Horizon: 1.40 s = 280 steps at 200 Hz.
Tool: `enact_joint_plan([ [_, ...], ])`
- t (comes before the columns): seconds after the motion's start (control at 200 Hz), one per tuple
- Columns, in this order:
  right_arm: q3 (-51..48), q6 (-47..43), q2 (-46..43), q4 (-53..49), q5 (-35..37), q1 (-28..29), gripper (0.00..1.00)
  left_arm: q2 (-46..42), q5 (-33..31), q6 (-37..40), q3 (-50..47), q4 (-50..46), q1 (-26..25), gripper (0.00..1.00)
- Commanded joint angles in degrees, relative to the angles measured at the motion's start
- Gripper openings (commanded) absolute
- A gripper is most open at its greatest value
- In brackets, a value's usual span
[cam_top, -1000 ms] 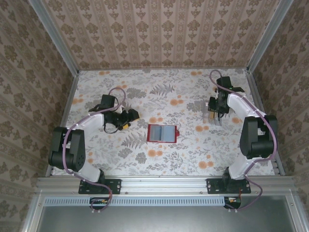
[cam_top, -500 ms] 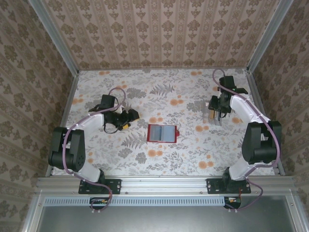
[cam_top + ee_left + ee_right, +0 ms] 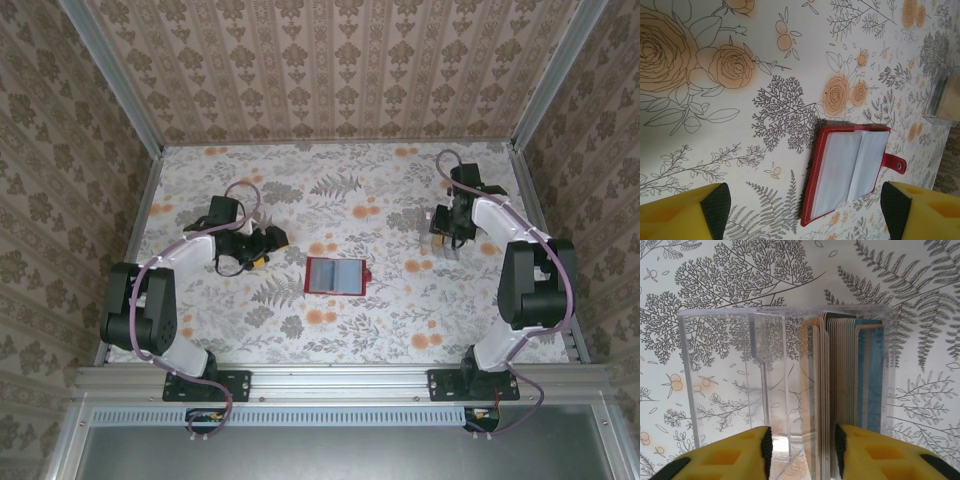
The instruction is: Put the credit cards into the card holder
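— Top external first: floral-print tabletop [image 3: 350,190], brown patterned walls [image 3: 330,70] on three sides, metal rail [image 3: 340,380] along the near edge.
— Left claw [image 3: 268,240]?
— Wide open, gripping nothing; red card holder [image 3: 335,276] lying open flat just ahead of it.
— Right claw [image 3: 447,232]?
— Jaws parted above a clear box [image 3: 730,380]; blue credit cards [image 3: 872,375] packed upright inside, toward one side of the claw.

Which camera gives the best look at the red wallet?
The left wrist view: the red wallet lies open, close up, pockets and snap tab plain. The top external view shows it small, mid-table.
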Motion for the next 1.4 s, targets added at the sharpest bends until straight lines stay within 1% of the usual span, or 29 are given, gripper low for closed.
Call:
enact_joint_plan([
  [0.0, 0.83, -0.20, 0.78, 0.33, -2.35, 0.31, 0.39, -1.00, -0.81, 0.74, 0.14, -0.94, -0.48, 0.82],
  [0.19, 2.28, -0.73, 0.43, -0.90, -2.64, 1.08, 0.38, -0.98, -0.95, 1.06, 0.20, -1.24, -0.48, 0.82],
  [0.315, 2.78, -0.76, 1.36, -1.20, -2.88, 1.29, 0.37, -0.21, 0.05, 0.68, 0.29, -0.55, -0.52, 0.82],
  [0.465, 2.96, -0.44, 3.08, -0.90, -3.40, 1.88, 0.37, -0.34, -0.23, 0.21, -0.45, 0.44, -0.51, 0.82],
  [0.54, 3.05, -0.26, 3.98, -1.05, -3.23, 2.16, 0.36, 0.08, 0.29, 0.74, 0.25, -0.53, -0.44, 0.82],
  [0.67, 3.34, 0.05, 4.90, -1.77, -1.01, 2.19, 0.24, -0.13, -0.17, 0.48, -0.33, 0.04, -0.52, 0.82],
  [0.78, 2.99, -0.03, 3.74, -1.71, -1.33, 2.16, 0.21, 0.22, 0.31, 0.92, 0.49, -0.93, -0.47, 0.82],
  [0.895, 3.06, -0.30, 2.65, -1.57, -2.61, 2.08, 0.19, 0.15, 0.08, 0.37, -0.15, 0.21, -0.52, 0.82],
  [0.96, 3.07, -0.01, 2.17, -1.11, -4.86, 1.82, 0.19, 0.73, 0.60, 0.84, 0.65, -0.58, -0.51, 0.82],
  [1.01, 2.88, 0.59, 1.79, -0.23, -6.76, 1.59, 0.23, 0.50, 0.23, 0.99, 0.59, -0.94, -0.52, 0.82],
  [1.08, 2.54, 1.39, 1.63, 1.13, -8.98, 1.30, 0.25, 0.27, -0.02, 0.48, -0.15, 0.05, -0.49, 0.82],
  [1.235, 2.18, 3.14, 2.09, 3.38, -12.84, 0.94, 0.27, -0.11, -0.21, 0.81, -0.34, -0.51, -0.48, 0.82],
  [1.315, 1.91, 3.85, 2.09, 4.44, -14.50, 0.93, 0.33, -0.65, -0.56, 0.55, -0.70, -0.33, -0.52, 0.82],
  [1.395, 1.66, 4.54, 1.93, 5.26, -15.26, 0.84, 0.34, -0.75, -0.70, 1.01, -0.47, -1.09, -0.56, 0.82],
])
